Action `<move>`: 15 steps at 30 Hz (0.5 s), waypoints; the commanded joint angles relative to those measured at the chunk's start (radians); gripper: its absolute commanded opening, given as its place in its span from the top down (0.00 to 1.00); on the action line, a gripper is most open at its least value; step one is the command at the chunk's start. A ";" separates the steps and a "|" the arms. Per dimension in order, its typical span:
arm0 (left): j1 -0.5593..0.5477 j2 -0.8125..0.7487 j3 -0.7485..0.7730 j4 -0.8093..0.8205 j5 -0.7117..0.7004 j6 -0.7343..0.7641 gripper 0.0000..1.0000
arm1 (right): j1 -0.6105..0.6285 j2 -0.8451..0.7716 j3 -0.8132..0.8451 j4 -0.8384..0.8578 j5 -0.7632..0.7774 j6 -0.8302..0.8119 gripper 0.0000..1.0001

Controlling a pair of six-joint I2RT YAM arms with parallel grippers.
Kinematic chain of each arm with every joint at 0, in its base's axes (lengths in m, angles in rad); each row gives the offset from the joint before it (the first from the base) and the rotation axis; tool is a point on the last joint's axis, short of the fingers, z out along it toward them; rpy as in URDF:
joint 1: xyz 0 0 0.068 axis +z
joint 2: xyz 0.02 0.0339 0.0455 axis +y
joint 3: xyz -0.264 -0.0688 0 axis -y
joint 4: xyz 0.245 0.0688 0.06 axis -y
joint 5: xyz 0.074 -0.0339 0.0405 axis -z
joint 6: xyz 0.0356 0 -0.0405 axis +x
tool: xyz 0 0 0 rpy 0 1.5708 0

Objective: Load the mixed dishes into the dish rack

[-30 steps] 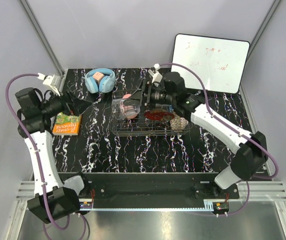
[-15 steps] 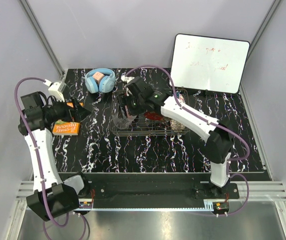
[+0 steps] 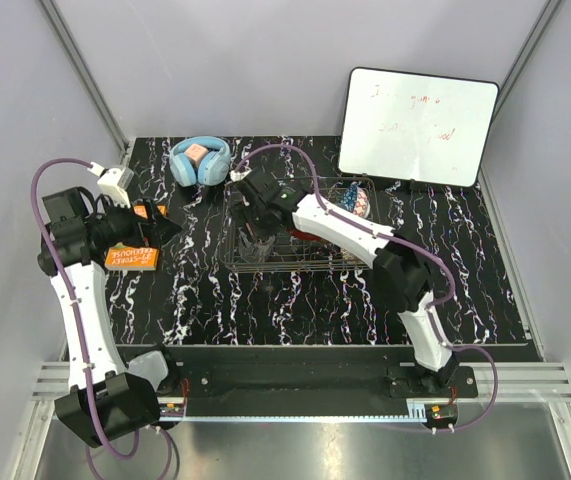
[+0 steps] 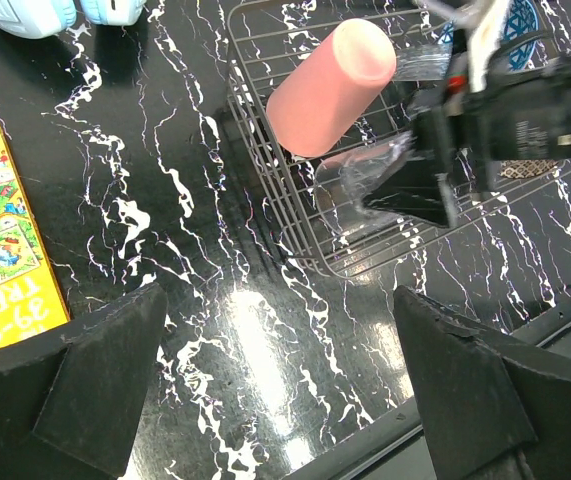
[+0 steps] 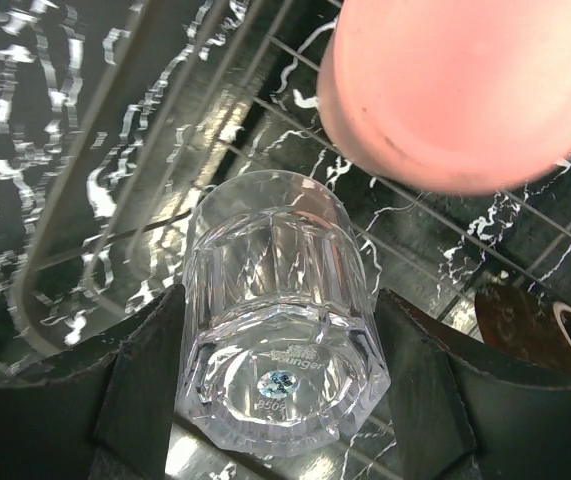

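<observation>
Vs a sec ago, the R arm has come down lower over the rack's left end. R fingers (image 5: 130, 400) pinch the tumbler (image 5: 275, 300) by its sides, base toward the wrist cam, over the rack wires just beside the cup (image 5: 455, 90) lying inside. L fingers (image 4: 95, 380) are spread wide over the tabletop (image 4: 215, 330) near the book (image 4: 0, 240), barely shifted.

1. The bench (image 4: 195, 330) has a glossy black stone-look top with white veins.
2. The dish rack (image 4: 265, 160) is thin metal wire.
3. The cup (image 4: 330, 85) is smooth, matt salmon-pink plastic.
4. The tumbler (image 5: 280, 320) is clear, shiny, faceted glass.
5. The book (image 4: 5, 240) has a glossy printed cover.
</observation>
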 commanded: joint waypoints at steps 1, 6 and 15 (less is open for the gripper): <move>0.004 -0.015 0.005 0.034 -0.002 0.012 0.01 | 0.012 0.034 0.076 0.002 0.054 -0.042 1.00; 0.006 -0.026 -0.006 0.034 -0.002 0.017 0.01 | 0.014 0.089 0.104 -0.015 0.074 -0.054 1.00; 0.006 -0.029 -0.014 0.036 0.009 0.021 0.01 | 0.012 0.149 0.139 -0.019 0.100 -0.074 0.83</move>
